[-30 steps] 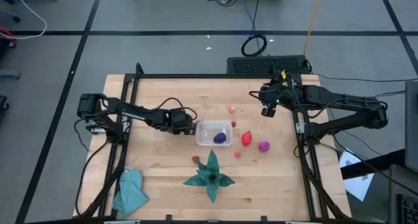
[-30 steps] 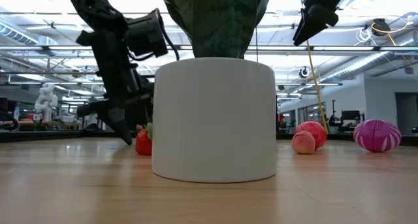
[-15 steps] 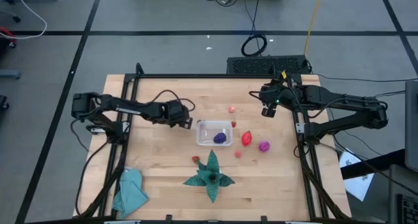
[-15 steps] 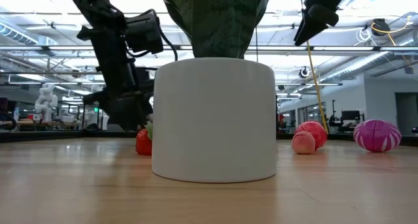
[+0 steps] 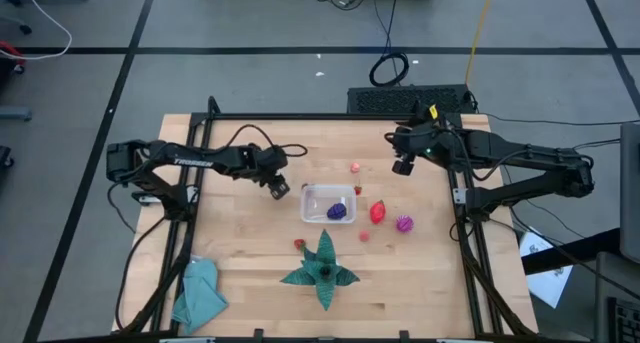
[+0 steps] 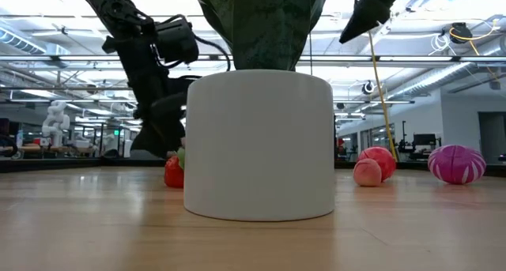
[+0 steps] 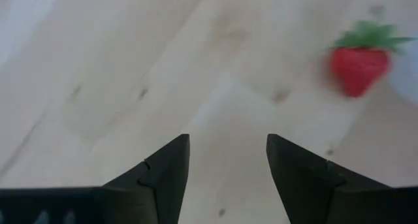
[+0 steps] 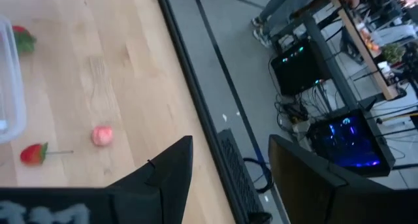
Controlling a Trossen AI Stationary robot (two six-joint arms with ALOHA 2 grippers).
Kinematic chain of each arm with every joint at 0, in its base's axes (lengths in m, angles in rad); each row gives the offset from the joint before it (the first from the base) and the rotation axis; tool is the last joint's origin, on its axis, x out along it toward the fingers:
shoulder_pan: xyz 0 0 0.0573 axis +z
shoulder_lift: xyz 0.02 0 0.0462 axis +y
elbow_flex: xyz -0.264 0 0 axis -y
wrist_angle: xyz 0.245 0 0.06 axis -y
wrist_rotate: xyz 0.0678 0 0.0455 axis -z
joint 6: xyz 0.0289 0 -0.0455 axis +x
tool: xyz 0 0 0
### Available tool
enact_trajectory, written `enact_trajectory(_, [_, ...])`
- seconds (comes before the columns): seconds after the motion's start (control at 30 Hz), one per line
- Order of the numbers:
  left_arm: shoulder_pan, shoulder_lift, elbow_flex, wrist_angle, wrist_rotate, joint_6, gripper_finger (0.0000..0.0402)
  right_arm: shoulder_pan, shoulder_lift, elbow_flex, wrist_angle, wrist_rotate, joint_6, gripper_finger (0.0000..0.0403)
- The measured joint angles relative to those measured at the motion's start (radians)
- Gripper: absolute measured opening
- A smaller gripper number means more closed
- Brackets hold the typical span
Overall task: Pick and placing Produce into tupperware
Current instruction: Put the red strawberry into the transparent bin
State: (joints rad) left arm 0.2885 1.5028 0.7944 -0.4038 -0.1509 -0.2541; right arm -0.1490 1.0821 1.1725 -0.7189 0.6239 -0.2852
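- Now the left gripper (image 5: 279, 190) hangs above the bare table (image 5: 240, 253), just beside the clear box (image 5: 328, 203), with its fingers (image 7: 160, 175) apart and nothing between them.
- In the left wrist view a red strawberry (image 7: 358, 59) lies on the wood ahead of the fingers and off to one side, not between them; I cannot tell for certain which fruit of the high view it is.
- To do the pick well, I think the gripper should first come over one fruit so that it sits midway between the two fingers, then go straight down and close softly, because these small round toys can roll away.
- The right gripper (image 5: 401, 165) waits in the air near the far edge of the table, its fingers (image 8: 166, 168) also apart and empty; a small pink fruit (image 8: 102, 135) and a red one (image 8: 32, 154) lie on the wood ahead of them.
- The clear box holds a purple grape-like fruit (image 5: 338, 211), and a little red thing shows at its far corner, but I cannot tell if that is inside.
- Outside the box, on the side away from the left fingers, lie a red fruit (image 5: 377, 212), a spiky magenta ball (image 5: 403, 223) and a small pink piece (image 5: 364, 236).
- One more red fruit (image 5: 299, 244) lies beside the green leafy plant (image 5: 322, 269), so most of the fruit is not yet in the box.
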Motion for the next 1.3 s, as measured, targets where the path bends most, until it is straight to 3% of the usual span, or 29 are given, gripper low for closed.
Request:
enact_trajectory(0.23, [0.01, 0.0, 0.0, 0.065, 0.209, 0.092, 0.0209, 0.0, 0.0, 0.0, 0.036, 0.0, -0.019, 0.0192])
enact_trajectory(0.93, [0.04, 0.002, 0.0, 0.2, 0.235, 0.16, 0.0209, 0.0, 0.0, 0.0, 0.061, 0.0, -0.015, 0.0192])
enact_trajectory(1.3, [0.039, 0.102, -0.001, 0.264, 0.275, 0.158, 0.0209, 0.0, 0.0, 0.0, 0.061, 0.0, -0.011, 0.0192])
